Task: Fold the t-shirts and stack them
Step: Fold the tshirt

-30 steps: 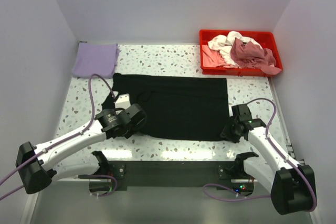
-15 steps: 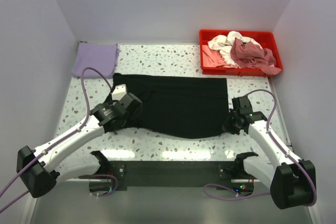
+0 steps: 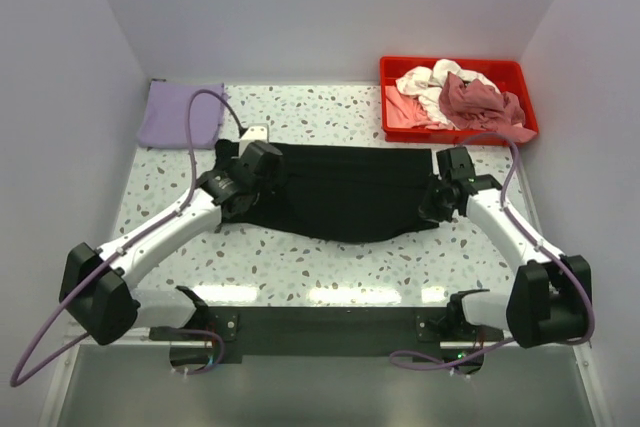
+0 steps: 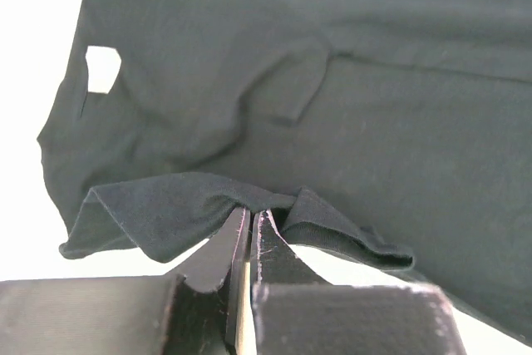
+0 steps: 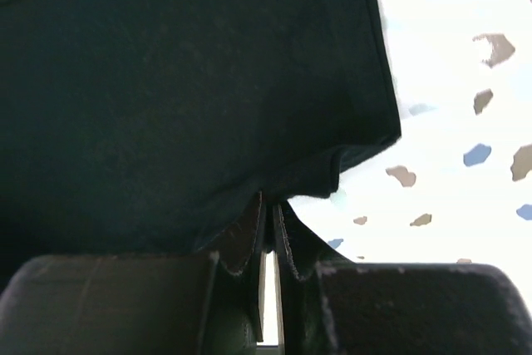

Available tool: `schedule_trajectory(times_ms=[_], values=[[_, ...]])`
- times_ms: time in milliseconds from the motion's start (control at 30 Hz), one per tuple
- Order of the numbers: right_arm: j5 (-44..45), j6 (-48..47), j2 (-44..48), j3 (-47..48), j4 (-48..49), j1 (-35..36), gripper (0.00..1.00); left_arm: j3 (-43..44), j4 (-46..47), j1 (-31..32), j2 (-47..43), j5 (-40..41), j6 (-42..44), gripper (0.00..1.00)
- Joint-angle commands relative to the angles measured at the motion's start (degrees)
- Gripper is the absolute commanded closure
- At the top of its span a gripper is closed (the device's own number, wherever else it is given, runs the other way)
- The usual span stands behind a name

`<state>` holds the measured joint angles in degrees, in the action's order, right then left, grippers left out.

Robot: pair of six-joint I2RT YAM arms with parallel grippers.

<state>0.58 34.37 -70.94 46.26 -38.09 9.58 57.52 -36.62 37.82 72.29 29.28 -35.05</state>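
The large black t-shirt (image 3: 345, 192) lies across the middle of the table, its near edge lifted and carried toward the back. My left gripper (image 3: 252, 172) is shut on the shirt's near left edge, and the pinched cloth (image 4: 208, 205) bunches at the fingertips in the left wrist view. My right gripper (image 3: 441, 195) is shut on the near right corner, where the cloth (image 5: 316, 176) folds over the fingertips in the right wrist view. The near hem sags between the two grippers. A folded lavender t-shirt (image 3: 180, 113) lies at the back left.
A red plastic tray (image 3: 398, 70) stands at the back right and holds crumpled pale pink, white (image 3: 428, 82) and dusty-rose (image 3: 478, 99) shirts. Bare speckled tabletop (image 3: 330, 267) lies near the arms. Walls close in the left, back and right sides.
Both grippers have moved away from the near edge toward the back, carrying the black shirt's near edge over the rest of it. The shirt's visible area is narrower front to back.
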Motion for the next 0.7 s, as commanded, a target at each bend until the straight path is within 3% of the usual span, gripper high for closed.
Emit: schedule_trajectory(times_ms=[0,167,667], values=[[1.4,-2.5,-2.8,4.6,1.5,-0.4,0.94,4.1,10.7,-2.3,2.7,-1.9,10.8,1.0],[2.3,-3.7,-6.5,8.8,1.3,-0.8,0.94,5.1,17.8,-7.3,7.3,-8.1,19.4,1.0],[2.6,-6.2,-17.1,17.3,0.7,-1.9,0.92,8.9,20.5,-14.2,17.5,-11.4,23.3,1.0]])
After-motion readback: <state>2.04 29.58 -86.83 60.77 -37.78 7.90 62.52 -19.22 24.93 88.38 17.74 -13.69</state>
